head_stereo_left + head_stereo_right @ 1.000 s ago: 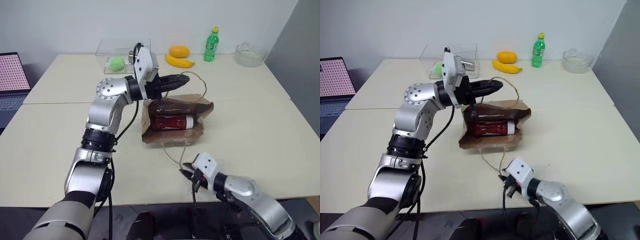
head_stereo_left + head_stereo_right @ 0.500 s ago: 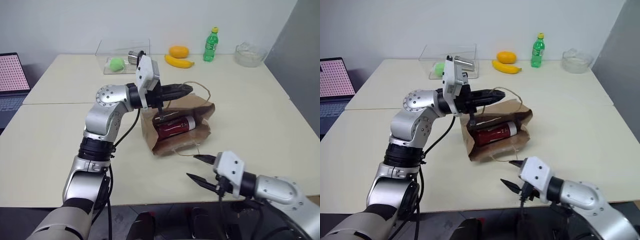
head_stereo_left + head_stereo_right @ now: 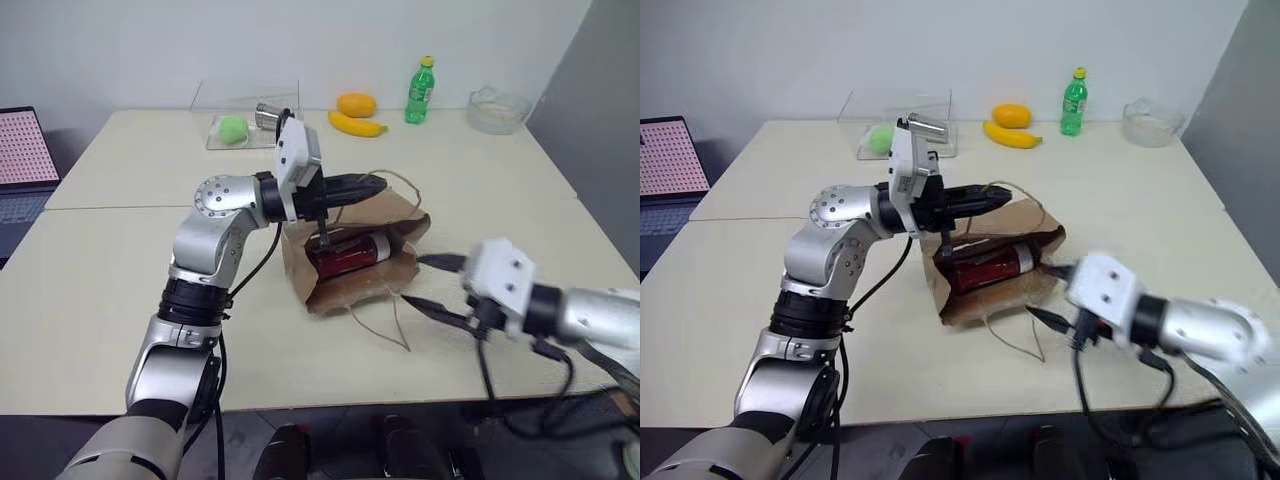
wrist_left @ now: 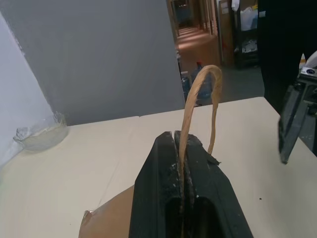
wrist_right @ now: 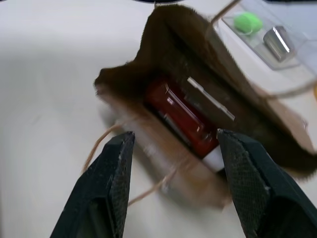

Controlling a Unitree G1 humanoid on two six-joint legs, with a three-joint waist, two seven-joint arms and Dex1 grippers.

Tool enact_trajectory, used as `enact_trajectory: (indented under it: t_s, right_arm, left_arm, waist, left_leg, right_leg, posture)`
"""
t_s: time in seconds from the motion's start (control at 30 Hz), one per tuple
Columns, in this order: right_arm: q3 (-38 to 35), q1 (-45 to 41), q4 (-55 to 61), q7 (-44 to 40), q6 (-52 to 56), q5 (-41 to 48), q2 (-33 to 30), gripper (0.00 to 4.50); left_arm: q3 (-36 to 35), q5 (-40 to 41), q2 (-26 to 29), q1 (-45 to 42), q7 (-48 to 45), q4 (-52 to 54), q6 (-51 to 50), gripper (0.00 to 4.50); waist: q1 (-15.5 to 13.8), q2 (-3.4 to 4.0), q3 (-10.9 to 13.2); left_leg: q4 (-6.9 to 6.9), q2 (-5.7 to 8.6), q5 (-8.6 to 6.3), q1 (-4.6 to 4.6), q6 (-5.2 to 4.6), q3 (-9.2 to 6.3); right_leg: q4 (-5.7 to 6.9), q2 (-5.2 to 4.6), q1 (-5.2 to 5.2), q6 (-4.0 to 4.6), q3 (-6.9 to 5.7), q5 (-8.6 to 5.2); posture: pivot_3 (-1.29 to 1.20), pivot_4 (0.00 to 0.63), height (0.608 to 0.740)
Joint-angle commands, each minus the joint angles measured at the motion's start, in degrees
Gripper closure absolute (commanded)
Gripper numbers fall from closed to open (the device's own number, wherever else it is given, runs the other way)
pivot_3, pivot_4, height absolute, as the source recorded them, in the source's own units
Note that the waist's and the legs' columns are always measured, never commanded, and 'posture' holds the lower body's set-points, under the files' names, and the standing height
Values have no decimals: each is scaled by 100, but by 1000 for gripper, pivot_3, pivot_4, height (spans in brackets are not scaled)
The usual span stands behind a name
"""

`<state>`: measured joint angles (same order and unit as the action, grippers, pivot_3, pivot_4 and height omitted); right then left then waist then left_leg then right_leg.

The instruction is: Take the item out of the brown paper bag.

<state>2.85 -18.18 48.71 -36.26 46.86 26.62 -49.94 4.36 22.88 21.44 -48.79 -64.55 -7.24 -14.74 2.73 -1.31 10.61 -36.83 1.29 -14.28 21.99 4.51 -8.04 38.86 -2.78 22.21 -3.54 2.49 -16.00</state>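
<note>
While the left pincer (image 3: 372,184) pinches the bag's handle (image 4: 199,101), the item (image 3: 350,252) lies sideways, pale end rightward.

Left gripper (image 3: 375,184) clamped level; right gripper (image 3: 432,285) half open.

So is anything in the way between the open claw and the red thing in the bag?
Nothing visible is. The right claw is open, facing the brown paper bag's mouth, and the red item shows straight between its fingers. The left claw is shut on the bag's handle, holding it up.
</note>
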Motion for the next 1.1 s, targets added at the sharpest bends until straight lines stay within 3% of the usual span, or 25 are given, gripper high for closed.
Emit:
enact_trajectory:
  t_s: [0.03, 0.17, 0.27, 0.37, 0.4, 0.63, 0.83, 1.1]
  right_arm:
    - [883, -638, -762, 306, -28, -852, 169, 1758]
    - [1567, -1108, -1321, 142, -95, -1319, 331, 1758]
    - [1895, -1374, -1602, 75, -224, -1618, 515, 1158]
    - [2414, -1665, -1892, 47, -520, -2247, 604, 125]
    - [2548, -1764, -2008, 82, -590, -2425, 702, 29]
    - [3435, -2494, -3135, 195, -1211, -3989, 1222, 29]
    - [4250, -2853, -3657, -435, -1554, -5355, 1256, 29]
    - [4208, -2914, -4362, -895, -1820, -5779, 1760, 29]
  left_arm:
    - [-85, 102, 0, -121, 11, 147, 41, 4500]
    - [-108, 112, -2, -120, 33, 151, 35, 4500]
    - [-111, 97, -13, -80, 62, 168, 62, 4500]
    - [-128, 96, -15, -62, 102, 194, 61, 4500]
    - [-135, 91, -16, -64, 109, 186, 71, 4500]
    - [-152, 87, -25, -84, 166, 149, 110, 4500]
    - [-156, 81, -33, -74, 206, 125, 140, 4500]
    - [-151, 72, -62, -59, 228, 97, 176, 4500]
  waist:
    - [-15, 0, 0]
    - [-51, 0, 0]
    - [-67, 0, 0]
    - [-67, 0, 1]
    - [-66, 0, 1]
    - [-33, 1, 1]
    - [-20, 1, 1]
    - [18, 1, 1]
  left_leg:
    - [0, 3, 0, 5, 0, -1]
    - [1, 11, -3, 13, -2, 0]
    - [3, 10, -4, 13, -5, -1]
    - [1, 10, -5, 12, -5, 1]
    - [0, 10, -5, 12, -5, 1]
    - [-1, 10, -4, 10, -5, 0]
    - [0, 11, -4, 10, -4, 0]
    - [0, 10, -4, 9, -4, -1]
  right_leg:
    - [-1, -4, 4, 0, -1, 0]
    - [-4, -14, 11, 0, -2, 0]
    - [-5, -14, 11, 0, -4, 0]
    - [-3, -14, 12, -1, -3, 0]
    - [-2, -14, 12, -1, -3, 0]
    - [1, -14, 13, -1, -4, 0]
    - [0, -14, 14, 0, -3, 0]
    - [2, -14, 14, 0, -4, 0]
  posture:
    - [0, 150, 740]
    - [0, 150, 740]
    - [0, 150, 740]
    - [0, 150, 740]
    - [0, 150, 740]
    - [0, 150, 740]
    - [0, 150, 740]
    - [0, 150, 740]
